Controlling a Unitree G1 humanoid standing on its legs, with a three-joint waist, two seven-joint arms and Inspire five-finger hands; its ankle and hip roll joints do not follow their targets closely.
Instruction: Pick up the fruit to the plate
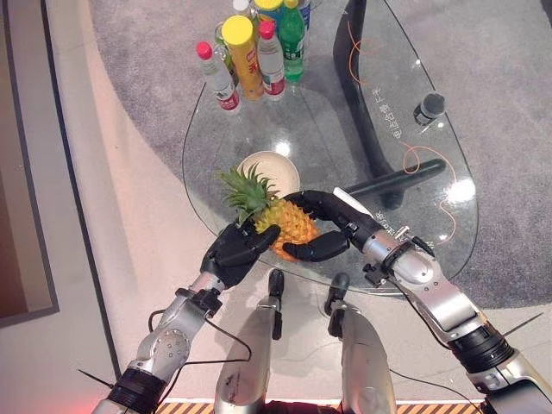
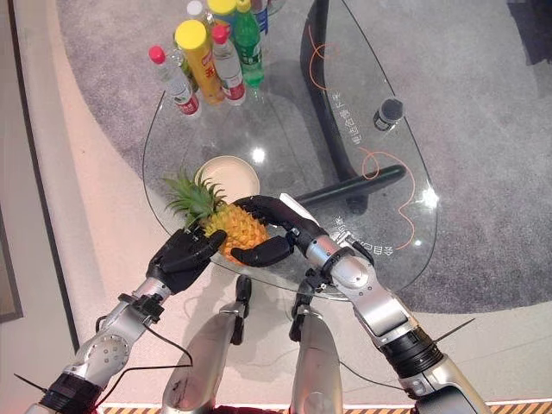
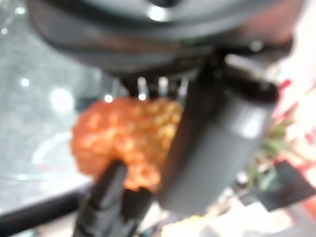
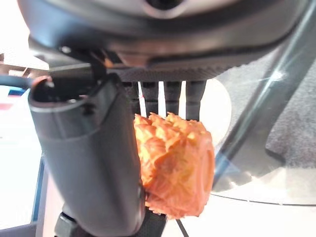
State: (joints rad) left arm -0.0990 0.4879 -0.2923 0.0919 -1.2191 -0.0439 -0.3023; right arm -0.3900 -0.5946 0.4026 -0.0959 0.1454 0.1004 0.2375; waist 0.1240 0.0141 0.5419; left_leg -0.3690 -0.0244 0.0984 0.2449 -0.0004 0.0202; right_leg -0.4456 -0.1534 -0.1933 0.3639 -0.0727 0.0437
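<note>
A round glass table (image 1: pixel 431 185) with a clear, glossy top stands over grey carpet, its dark metal base showing through the glass. Held above the table's front edge is a pineapple (image 1: pixel 289 222), its body orange-yellow and knobbly with a scaly rind, its stiff, spiky green crown pointing toward the robot's left and away. Both dark, jointed hands are on it. The right hand (image 1: pixel 332 226) wraps the fruit's blunt end, fingers curled over the far side and thumb curled under the near side, so the fruit sits between them. The left hand (image 1: pixel 237 248) meets the pineapple from the near left, by the base of the crown, with its fingers bent against the rind. Just behind the crown, on the table well below the leaves, rests a small, round, cream-coloured plate (image 1: pixel 274 166), smooth and shallow. At the far edge of the table stands a cluster of plastic bottles (image 1: pixel 254 47) with red, yellow and green caps, well apart from the fruit.
</note>
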